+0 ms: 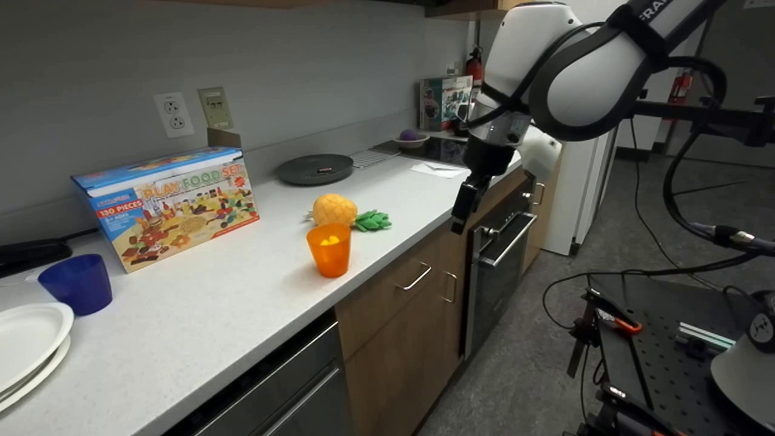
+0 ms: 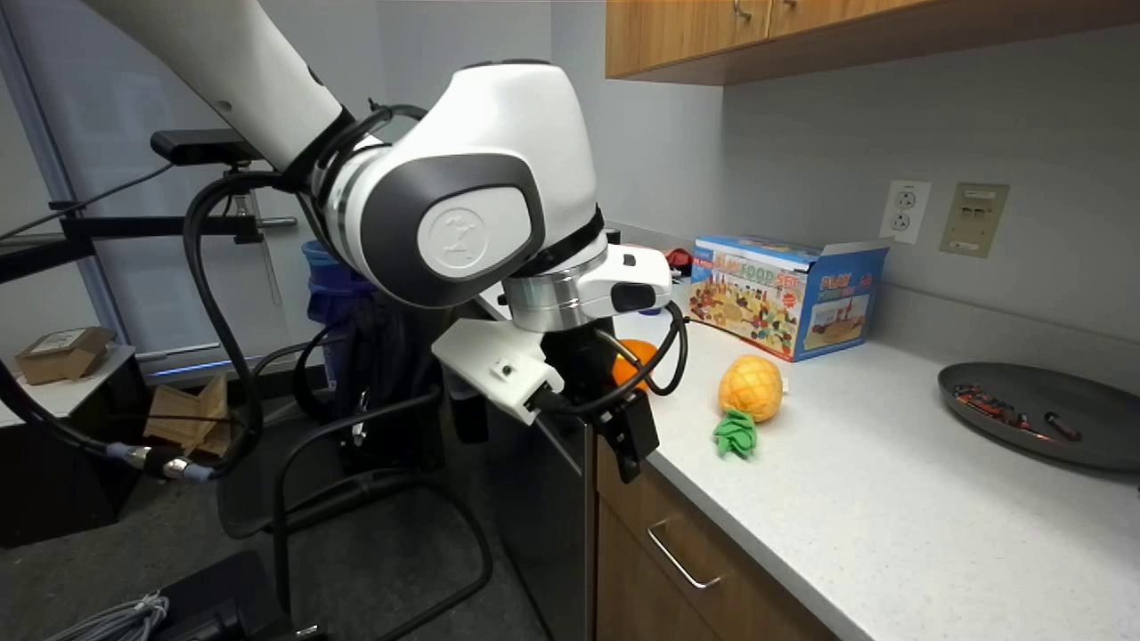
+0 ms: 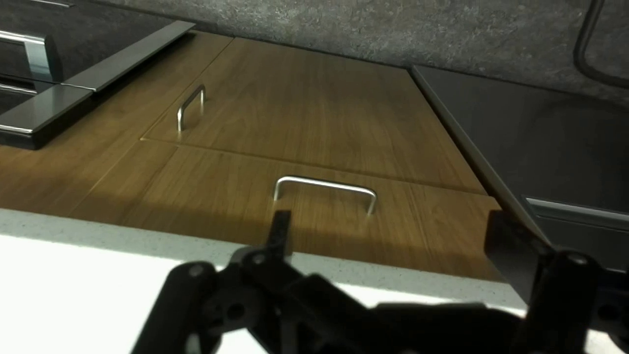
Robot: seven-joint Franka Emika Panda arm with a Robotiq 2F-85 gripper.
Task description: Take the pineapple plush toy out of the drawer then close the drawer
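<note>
At twelve o'clock from the orange cup in an exterior view rests the pineapple, because presumably removed; with the drawer shut, my fingers are parted, empty

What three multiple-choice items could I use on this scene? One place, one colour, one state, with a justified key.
1. Where is the pineapple?
A. In the pan
B. On the counter
C. Inside the box

2. What colour is the cup nearest the pineapple?
A. Blue
B. Green
C. Orange

3. How does the drawer stand?
A. Closed
B. Half out
C. Fully out

Key:
1: B, since both exterior views show it lying on that white surface.
2: C, since that cup stands right by it in an exterior view, while the blue cup is farther off.
3: A, since its front sits flush with the door in the wrist view.
</note>
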